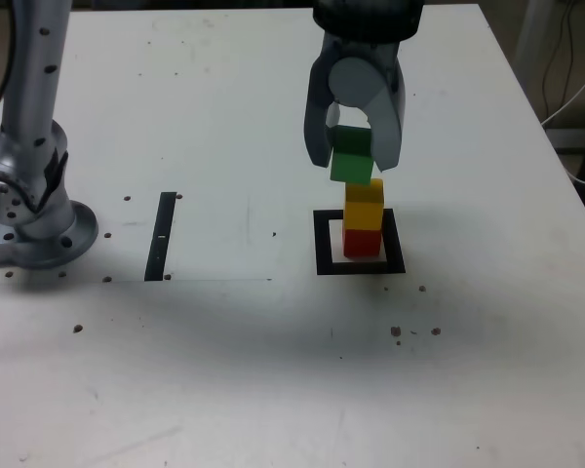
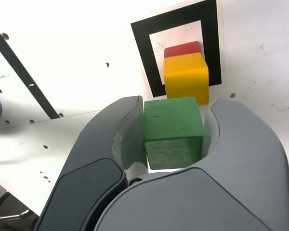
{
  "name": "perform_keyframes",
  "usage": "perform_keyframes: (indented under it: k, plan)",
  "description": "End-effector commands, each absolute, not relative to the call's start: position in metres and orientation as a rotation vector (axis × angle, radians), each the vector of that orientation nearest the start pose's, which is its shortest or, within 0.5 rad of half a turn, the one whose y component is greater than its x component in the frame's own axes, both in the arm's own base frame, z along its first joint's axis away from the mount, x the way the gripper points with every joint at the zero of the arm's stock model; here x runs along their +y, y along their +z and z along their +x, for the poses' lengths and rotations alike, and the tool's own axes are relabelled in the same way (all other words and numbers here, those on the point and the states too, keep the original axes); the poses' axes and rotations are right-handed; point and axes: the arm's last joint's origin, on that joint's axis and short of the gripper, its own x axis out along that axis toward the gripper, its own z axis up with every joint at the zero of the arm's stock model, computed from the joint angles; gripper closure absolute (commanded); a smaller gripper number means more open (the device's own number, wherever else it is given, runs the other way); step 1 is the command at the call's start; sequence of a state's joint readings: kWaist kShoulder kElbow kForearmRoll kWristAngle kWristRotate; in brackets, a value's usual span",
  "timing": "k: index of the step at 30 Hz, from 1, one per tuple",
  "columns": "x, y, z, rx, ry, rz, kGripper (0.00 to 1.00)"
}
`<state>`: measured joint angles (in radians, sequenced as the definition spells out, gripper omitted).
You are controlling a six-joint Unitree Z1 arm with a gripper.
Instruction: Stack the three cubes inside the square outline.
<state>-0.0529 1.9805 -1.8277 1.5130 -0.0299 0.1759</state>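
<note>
White matte tabletop [image 1: 224, 117]; curved grey tool [image 1: 354, 156] clamps green cube [image 1: 351, 156], seemingly above yellow-on-red blocks [image 1: 364, 214].

place: lab | cues: white table [image 1: 224, 370]; bolted arm base [image 1: 34, 229]; marker outlines

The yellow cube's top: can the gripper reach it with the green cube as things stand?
Probably yes. The gripper holds the green cube just above the yellow cube, and nothing stands between.

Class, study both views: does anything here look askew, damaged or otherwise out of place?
Nothing looks damaged. The green cube, clamped in the gripper, hangs offset toward the exterior view's left of the yellow cube stacked on the red cube. Small dark specks dot the table.
</note>
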Motion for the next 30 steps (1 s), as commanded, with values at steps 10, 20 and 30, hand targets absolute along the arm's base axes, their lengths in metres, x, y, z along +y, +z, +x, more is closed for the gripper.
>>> perform_keyframes:
  k: [10,20,30]
  plan:
    - [-0.014,0.311,0.36,1.664,-0.201,0.148,0.74]
    - [-0.012,0.305,0.363,1.664,-0.195,0.145,0.74]
    - [-0.011,0.304,0.365,1.653,-0.198,0.143,0.72]
